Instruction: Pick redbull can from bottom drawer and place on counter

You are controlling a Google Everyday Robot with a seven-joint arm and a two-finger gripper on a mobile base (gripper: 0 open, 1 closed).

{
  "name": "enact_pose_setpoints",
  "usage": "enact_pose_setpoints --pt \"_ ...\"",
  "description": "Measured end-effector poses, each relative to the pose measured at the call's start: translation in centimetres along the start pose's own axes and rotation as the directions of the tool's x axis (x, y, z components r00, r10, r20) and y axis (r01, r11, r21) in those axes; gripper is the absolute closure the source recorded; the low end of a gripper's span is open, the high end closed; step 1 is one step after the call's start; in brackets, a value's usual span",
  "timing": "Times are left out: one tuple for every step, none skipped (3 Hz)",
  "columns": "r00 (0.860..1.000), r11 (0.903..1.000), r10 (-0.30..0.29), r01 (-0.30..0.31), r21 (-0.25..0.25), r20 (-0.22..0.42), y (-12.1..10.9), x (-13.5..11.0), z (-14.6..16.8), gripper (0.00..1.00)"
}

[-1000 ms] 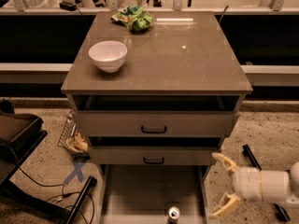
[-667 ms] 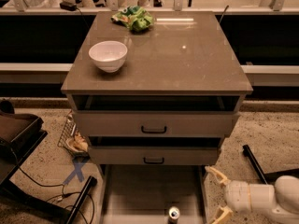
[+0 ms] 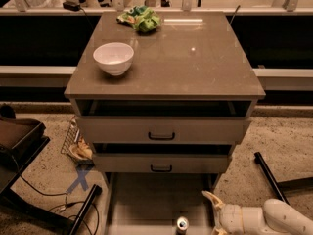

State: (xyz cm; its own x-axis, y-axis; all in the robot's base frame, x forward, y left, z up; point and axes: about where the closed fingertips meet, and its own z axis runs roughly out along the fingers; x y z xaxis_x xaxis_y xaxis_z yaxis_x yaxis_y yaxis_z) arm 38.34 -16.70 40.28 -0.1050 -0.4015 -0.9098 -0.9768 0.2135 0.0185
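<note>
While the bottom drawer point(image 3: 156, 199) stands pulled out, the redbull can point(image 3: 182, 224) sits upright at its front, just left of the empty gripper point(image 3: 212, 214).
The glossy grey-brown tabletop point(image 3: 195, 67) carries a white bowl point(image 3: 113, 58) at its left and a crumpled green packet point(image 3: 140, 18) at the back. The drawer below shows a plain flat floor. The white arm point(image 3: 274, 218) enters from the lower right corner, lying nearly level and pointing left. Its gripper hangs at the drawer's right side, cream fingers point(image 3: 212, 198) spread wide, grasping nothing. The slim can shows mainly its shiny round pull-tab top, close beside the gripper but apart from it.
</note>
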Motion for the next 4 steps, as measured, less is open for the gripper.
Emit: enact_pose_setpoints --pt "1.000 1.0000 0.001 -0.001 -0.001 0.001 0.0 0.2 0.1 0.00" --pt "1.000 0.9999 0.008 -0.008 -0.010 0.009 -1.2 2.4 1.7 0.00" --pt "0.999 0.9991 -0.021 0.022 -0.037 0.035 -2.6 6.1 4.3 0.00" --pt "0.997 0.9972 -0.050 0.053 -0.052 0.063 -4.2 10.2 6.7 0.00"
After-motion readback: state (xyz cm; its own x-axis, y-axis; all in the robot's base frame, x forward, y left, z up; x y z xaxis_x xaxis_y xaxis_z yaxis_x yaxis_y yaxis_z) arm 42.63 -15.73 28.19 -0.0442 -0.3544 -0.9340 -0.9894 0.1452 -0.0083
